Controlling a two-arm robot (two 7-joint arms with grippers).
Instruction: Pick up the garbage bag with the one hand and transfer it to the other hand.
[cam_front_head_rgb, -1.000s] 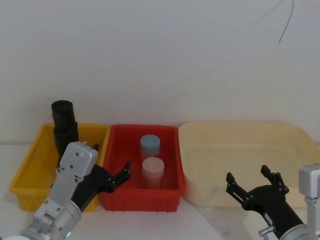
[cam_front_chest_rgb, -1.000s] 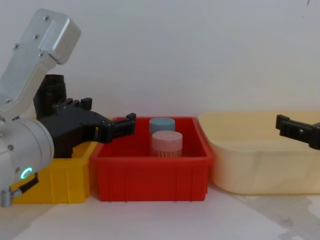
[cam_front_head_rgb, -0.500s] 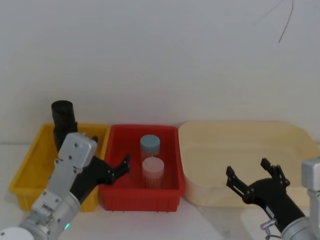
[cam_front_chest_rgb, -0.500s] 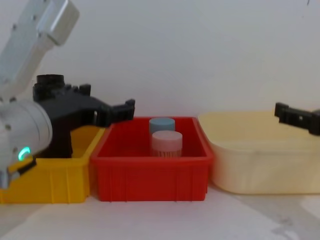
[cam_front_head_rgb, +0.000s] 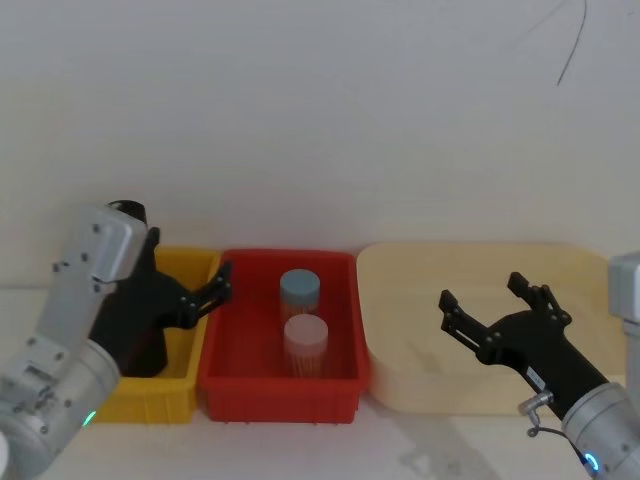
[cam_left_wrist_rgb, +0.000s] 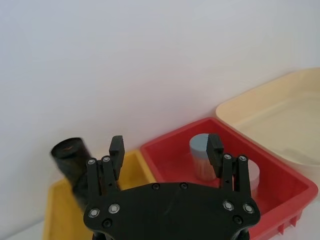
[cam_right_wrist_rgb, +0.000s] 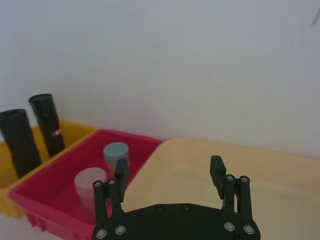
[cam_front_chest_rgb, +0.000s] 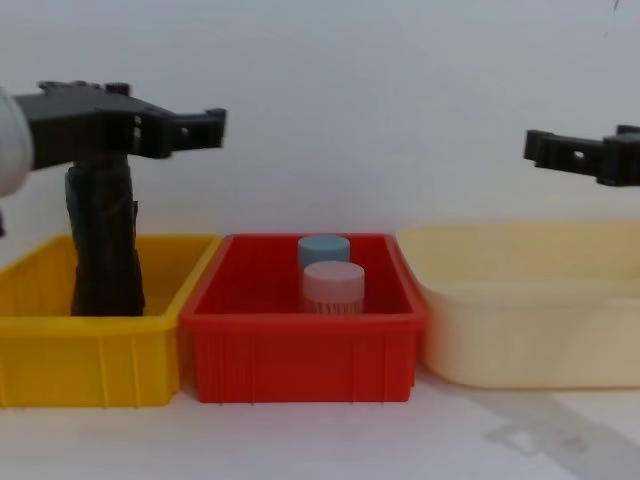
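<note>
Well, the garbage bag (cam_front_chest_rgb: 103, 250) stands roughly upright toward the front of the yellow bin (cam_front_chest_rgb: 100, 350), its foot down inside and its upper half rising clear of the rim. In the chest view we see the left hand (cam_front_chest_rgb: 205, 128) level with the bag's top. Its black body crosses in front of the roll's mouth, and its fingers reach on toward the robot's right, over the place where the yellow bin meets the red bin (cam_front_chest_rgb: 300, 350). From the left wrist view the bag sits off to one side of the hand, beyond one finger (cam_left_wrist_rgb: 116, 150) and outside the gap. We find the fingers spread wide with nothing between them. The silver-grey left arm (cam_front_head_rgb: 85, 260) climbs from the lower left of the head view, with a green light low on it.

The bag is black and crinkly, ribbed near its top and a little broader toward its base. In the right wrist view a slimmer black roll (cam_right_wrist_rgb: 46, 122) with a small red mark stands just beside it in the same bin.

Farther along the worktop (cam_front_chest_rgb: 320, 440), a blue-lidded jar (cam_front_chest_rgb: 324, 247) and a pink-lidded jar (cam_front_chest_rgb: 333, 280) stand in the red bin. The right hand (cam_front_head_rgb: 483, 295) hovers over the cream tub (cam_front_head_rgb: 470, 248), well apart from the bag, its fingers likewise wide apart and empty.
</note>
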